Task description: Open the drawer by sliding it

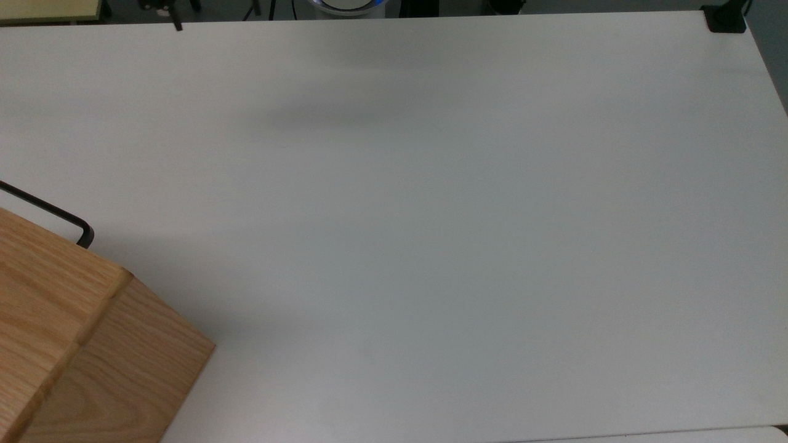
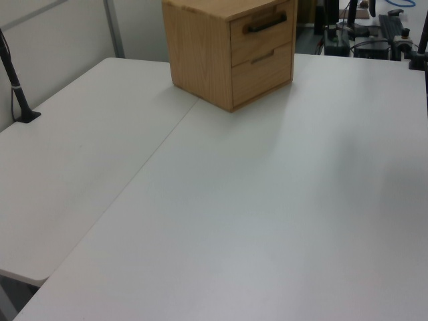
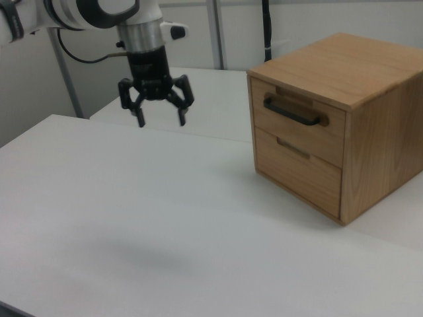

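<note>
The drawer point(image 3: 296, 112) is the upper front panel of a light oak cabinet point(image 3: 350, 66) and carries a black bar handle point(image 3: 294, 113). It sits flush in the cabinet, as the left view also shows for the drawer point(image 2: 262, 37) and its handle point(image 2: 265, 25). In the top view the handle point(image 1: 55, 215) juts from the cabinet's corner point(image 1: 61, 320). My gripper point(image 3: 160, 121) hangs open above the white table, well off to the right view's left of the cabinet, with nothing between its fingers.
A second, lower drawer front point(image 3: 297, 168) with a recessed slot sits under the handled one. The white table point(image 1: 431, 246) spreads wide around the cabinet. A black post point(image 2: 17, 87) is clamped at the left view's left. A small dark part point(image 1: 176, 24) pokes in at the top view's upper edge.
</note>
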Action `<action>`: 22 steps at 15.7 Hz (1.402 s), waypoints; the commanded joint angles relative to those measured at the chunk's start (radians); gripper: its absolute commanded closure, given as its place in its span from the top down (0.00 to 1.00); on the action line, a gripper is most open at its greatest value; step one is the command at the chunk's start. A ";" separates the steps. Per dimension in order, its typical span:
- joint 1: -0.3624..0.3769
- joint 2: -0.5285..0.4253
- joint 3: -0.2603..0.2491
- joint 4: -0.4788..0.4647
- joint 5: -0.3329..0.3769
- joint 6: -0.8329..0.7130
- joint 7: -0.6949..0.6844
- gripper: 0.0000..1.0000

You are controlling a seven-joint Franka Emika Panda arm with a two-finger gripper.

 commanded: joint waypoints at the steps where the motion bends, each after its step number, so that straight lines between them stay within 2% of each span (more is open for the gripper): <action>1: -0.027 0.017 -0.008 -0.022 -0.028 0.150 -0.173 1.00; 4: -0.041 0.072 -0.008 -0.022 -0.071 0.329 -0.337 1.00; 6: -0.052 0.109 -0.008 -0.024 -0.124 0.472 -0.388 1.00; 7: -0.061 0.126 -0.008 -0.024 -0.159 0.537 -0.403 1.00; 9: -0.075 0.165 -0.008 -0.024 -0.215 0.662 -0.409 0.94; 13: -0.095 0.216 -0.008 -0.038 -0.267 0.848 -0.420 0.85; 19: -0.123 0.282 -0.011 -0.036 -0.311 1.045 -0.445 0.65; 21: -0.136 0.297 -0.011 -0.036 -0.342 1.102 -0.445 0.44; 22: -0.140 0.308 -0.011 -0.036 -0.345 1.122 -0.445 0.37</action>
